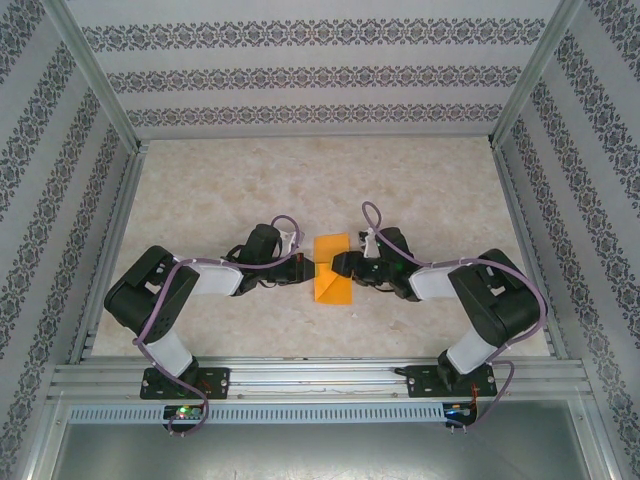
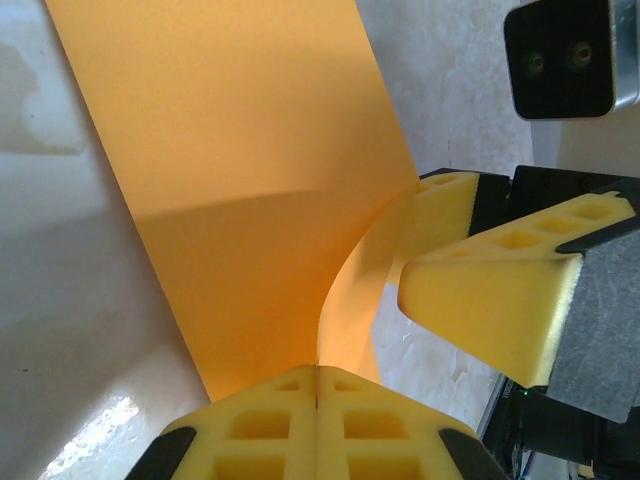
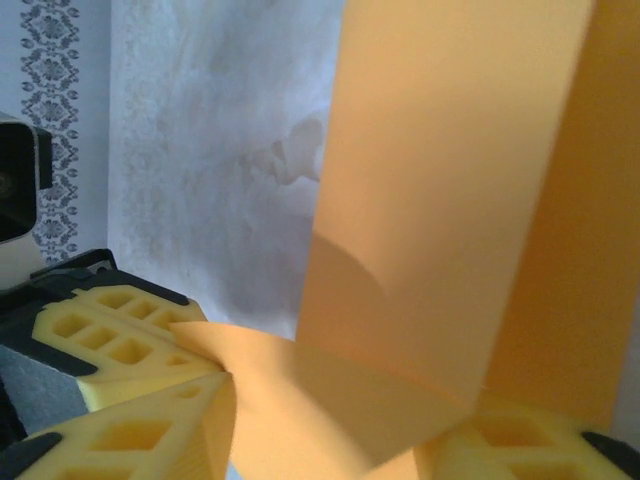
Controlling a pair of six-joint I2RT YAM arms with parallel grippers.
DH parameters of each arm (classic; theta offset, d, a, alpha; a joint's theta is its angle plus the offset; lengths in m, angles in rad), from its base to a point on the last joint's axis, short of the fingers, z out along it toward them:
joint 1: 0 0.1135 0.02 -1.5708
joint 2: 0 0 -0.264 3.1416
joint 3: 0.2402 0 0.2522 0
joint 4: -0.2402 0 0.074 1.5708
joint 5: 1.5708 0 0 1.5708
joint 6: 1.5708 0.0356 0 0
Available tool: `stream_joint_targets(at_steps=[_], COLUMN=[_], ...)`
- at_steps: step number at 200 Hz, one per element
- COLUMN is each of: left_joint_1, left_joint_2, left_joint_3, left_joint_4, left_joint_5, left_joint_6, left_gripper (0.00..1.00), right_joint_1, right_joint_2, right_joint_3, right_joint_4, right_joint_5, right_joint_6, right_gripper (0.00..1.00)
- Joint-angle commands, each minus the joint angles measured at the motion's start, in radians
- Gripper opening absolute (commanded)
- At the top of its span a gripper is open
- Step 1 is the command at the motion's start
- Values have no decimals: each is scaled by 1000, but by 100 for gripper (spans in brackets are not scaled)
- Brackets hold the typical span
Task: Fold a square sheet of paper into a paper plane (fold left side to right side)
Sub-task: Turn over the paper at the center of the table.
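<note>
One lifted flap of the square sheet of paper [image 1: 332, 283] pinched in the left gripper [image 1: 305, 268], yellow pads [image 2: 270, 425] pressed flush together with no gap, paper edge caught in the seam. Reaches in from the left, upper arm folded back over its base, forearm low and near level above the table [image 1: 220, 200], wrist pointing right toward the middle. Between both grippers, mid-table: bright orange, a narrow oblong from above, mostly flat on the surface, the caught flap curling up off it. At the right gripper [image 1: 342, 265]: fingers [image 2: 500, 300] parted with a clear gap, set either side of the curled flap, one pad against the paper, no clamp. Mirrors the other arm, elbow bent out to the right, wrist aimed left, fingertips just beside the left gripper's pads
</note>
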Motion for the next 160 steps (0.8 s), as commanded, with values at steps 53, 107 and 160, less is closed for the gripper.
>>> stream_joint_targets(at_steps=[53, 107, 160], left_joint_1=[10, 13, 70], left_joint_2=[-53, -339, -612], left_joint_3=[1, -6, 12], left_joint_4=[-37, -220, -273], left_joint_5=[-55, -230, -276], left_joint_6=[42, 169, 166], left_gripper=[35, 63, 92], right_joint_1=[10, -25, -90], right_joint_2=[21, -116, -330], right_joint_3=[28, 45, 75], right_joint_4=[43, 28, 82], right_joint_5=[34, 41, -26], right_joint_6=[-9, -74, -164], right_gripper=[11, 0, 0])
